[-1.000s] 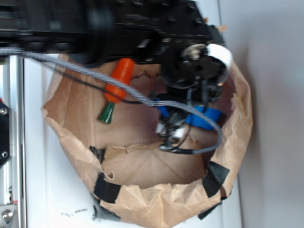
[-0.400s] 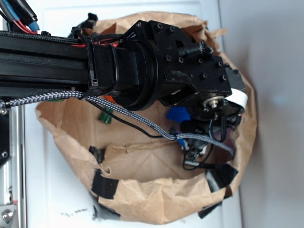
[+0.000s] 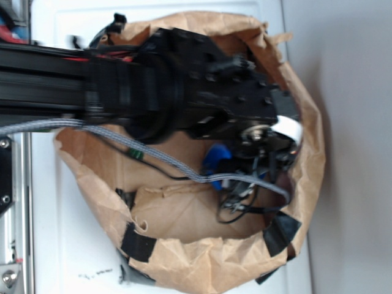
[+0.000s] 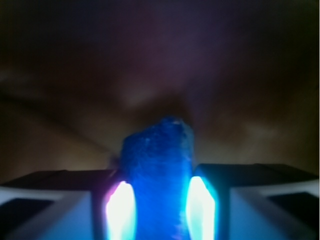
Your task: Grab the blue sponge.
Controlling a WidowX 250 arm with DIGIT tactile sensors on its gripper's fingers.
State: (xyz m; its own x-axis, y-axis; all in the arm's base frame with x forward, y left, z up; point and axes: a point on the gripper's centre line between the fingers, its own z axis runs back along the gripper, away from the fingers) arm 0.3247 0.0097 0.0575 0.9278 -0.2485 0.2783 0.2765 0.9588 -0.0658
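The blue sponge (image 4: 157,165) stands on edge between my two fingers in the wrist view, squeezed from both sides, with the gripper (image 4: 159,200) shut on it. In the exterior view a corner of the blue sponge (image 3: 214,158) pokes out below the black wrist, inside the brown paper bag (image 3: 184,251). The gripper (image 3: 236,174) itself is mostly hidden there by the arm and cables. Behind the sponge, the wrist view shows only dark, blurred brown paper.
The black arm (image 3: 122,92) lies across the bag's upper half from the left. The green leaf end of a toy carrot (image 3: 136,154) peeks out under the braided cable. Black tape patches (image 3: 138,242) mark the bag's near rim. A metal rail (image 3: 9,184) runs along the left edge.
The arm has swung down across the bag and now covers the orange carrot. The sponge, already held in the gripper a second ago, has moved slightly left with it.
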